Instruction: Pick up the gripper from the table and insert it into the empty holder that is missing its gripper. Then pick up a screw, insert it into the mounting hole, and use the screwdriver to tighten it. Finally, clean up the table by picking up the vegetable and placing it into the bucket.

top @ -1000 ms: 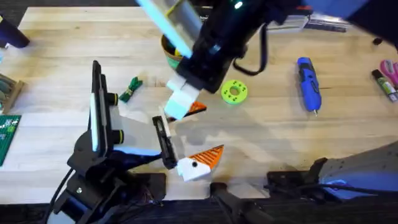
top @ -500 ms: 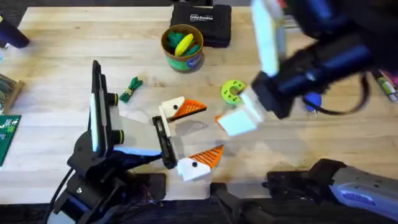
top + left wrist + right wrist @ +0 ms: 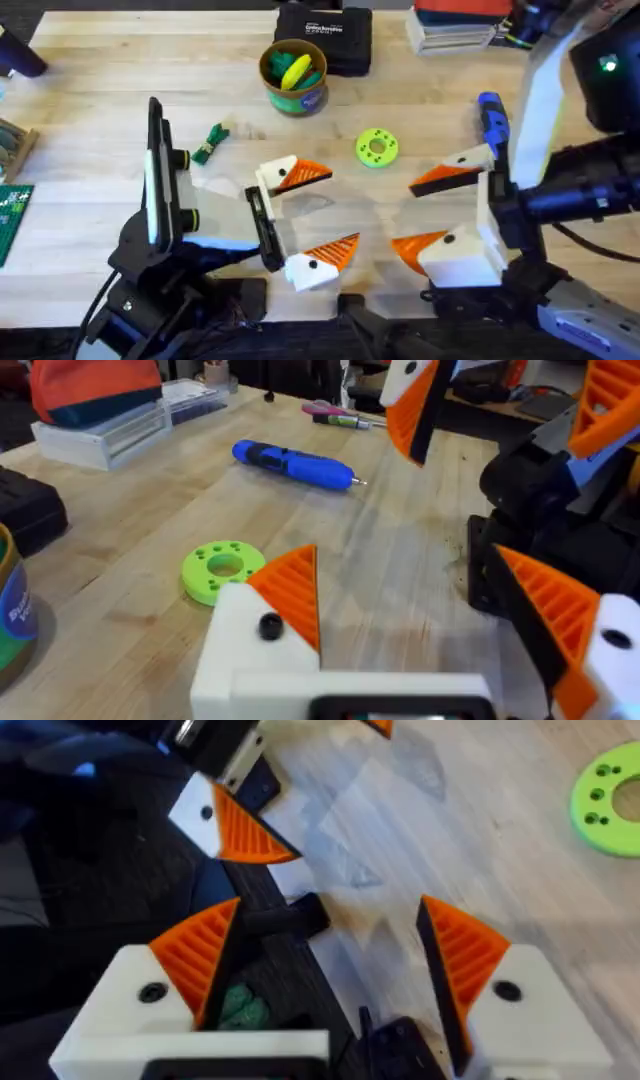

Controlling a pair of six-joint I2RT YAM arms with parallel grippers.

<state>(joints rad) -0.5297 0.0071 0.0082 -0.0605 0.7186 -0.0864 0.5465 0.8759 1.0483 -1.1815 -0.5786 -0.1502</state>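
Vegetable [image 3: 210,143]: small green leafy piece, lying on the surface [image 3: 100,80] toward the far left, just beyond my upright left arm, well apart from the bucket [image 3: 294,76]. Bucket: round can, yellow-green rim, blue-green band, standing at the far middle just in front of a black case [image 3: 325,35], with yellow and green pieces inside. Screwdriver [image 3: 491,118]: blue, pen-shaped, lying flat at the far right, partly behind my right arm; in the left wrist view [image 3: 292,465] its silver tip points away from the green disc [image 3: 223,569]. Green disc: flat on the surface between bucket and screwdriver. Left pincer [image 3: 305,220]: well above the near middle, spread wide, both orange fingers fitted, nothing between them. Right pincer [image 3: 435,215]: at the near right, likewise spread wide and holding nothing, both orange fingers [image 3: 200,955] in their white mounts.
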